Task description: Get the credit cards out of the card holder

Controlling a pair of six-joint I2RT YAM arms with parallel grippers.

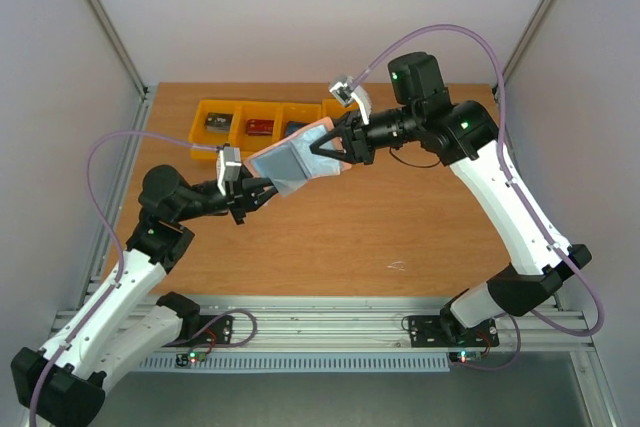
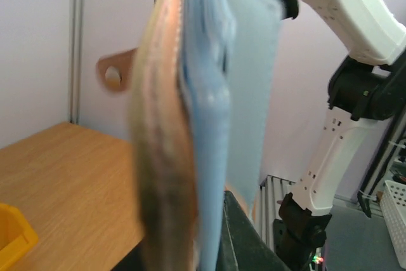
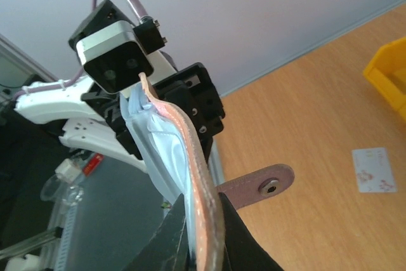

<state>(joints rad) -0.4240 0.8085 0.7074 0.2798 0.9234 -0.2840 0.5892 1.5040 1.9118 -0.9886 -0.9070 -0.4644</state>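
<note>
- Nearest me, both arm bases sit on the aluminium rail (image 1: 330, 322) at the near edge of the table (image 1: 420, 227).
- One credit card (image 3: 374, 169) lies flat on the bare wood left of centre. It's pale with tiny marks and well apart from both grippers.
- A purple cable (image 1: 130, 142) loops out over the left arm, off to the left of the work area.
- The left gripper (image 1: 258, 190) reaches in from the left and is clamped on the near-left corner of the card holder (image 1: 292, 162). In the left wrist view the holder rises edge-on beside a dark finger (image 2: 244, 239).
- The card holder is up in the air over mid-table, pinched between the two grippers and tilted. The blue-grey inside faces up and the pinkish outer side faces down.
- In the wrist views it's partly folded. Both views are edge-on and the left one is blurred, so I can't tell if any cards sit in the pockets.
- A strap tab (image 3: 263, 185) with a snap sticks out from the pink side, hanging free.
- The right gripper (image 1: 335, 150) comes in from the far right, closed on the holder's far-right edge.
- In the way: the holder fills the middle of both wrist views. From above, the holder and the right gripper cover the right end of the bins.
- The orange bins (image 1: 262, 109) sit in a row along the far edge, with small dark items and one red one inside.
</note>
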